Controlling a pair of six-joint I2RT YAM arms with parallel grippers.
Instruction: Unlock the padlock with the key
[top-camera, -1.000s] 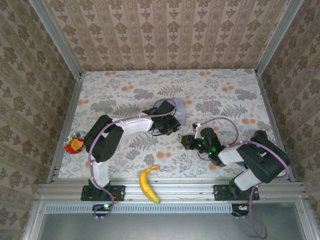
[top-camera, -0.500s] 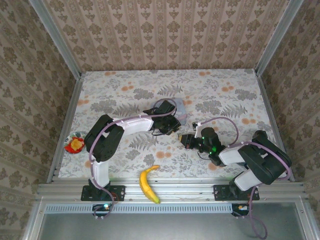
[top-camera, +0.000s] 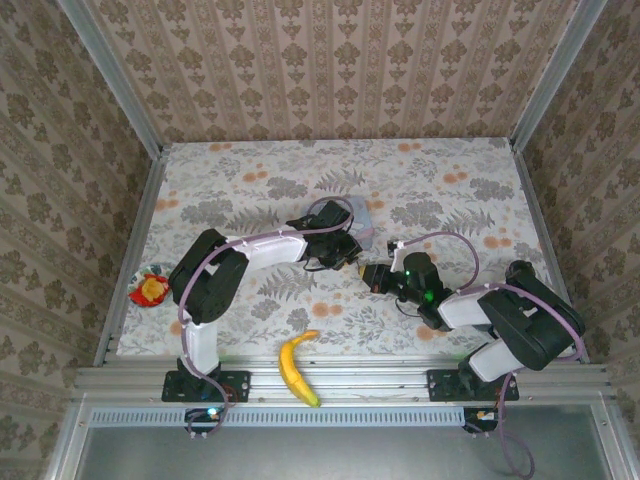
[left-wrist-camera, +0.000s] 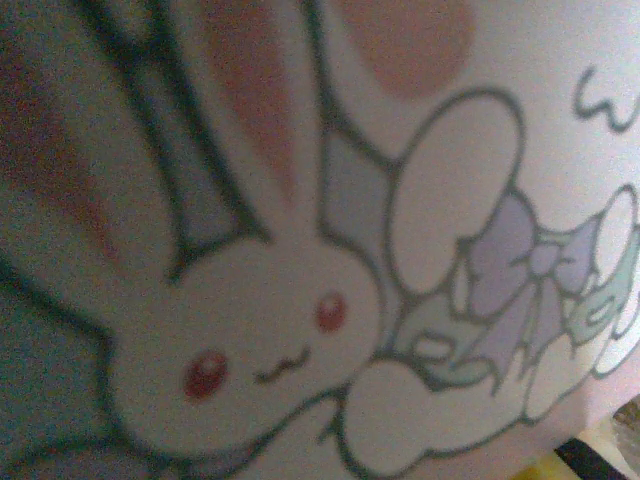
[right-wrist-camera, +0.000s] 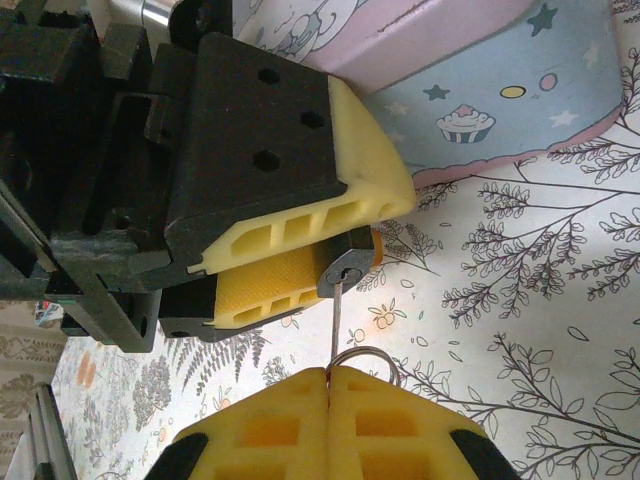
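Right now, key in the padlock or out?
In: in the right wrist view the key blade runs from the shut right gripper into the padlock keyway. Depth: cannot tell.

Middle of the floral-print table (top-camera: 250, 180) is pretty cramped: left gripper (top-camera: 350, 256) and right gripper (top-camera: 369, 276) sit nose to nose, with a slim silvery metal key (right-wrist-camera: 335, 315) bridging the small gap to a small dark padlock (right-wrist-camera: 345, 272). A pastel blue rectangular tin (right-wrist-camera: 500, 110) sits close by the left gripper. The far half's wide open. Near edge has a yellow banana (top-camera: 296, 368), left rail a red-and-yellow object (top-camera: 150, 289).
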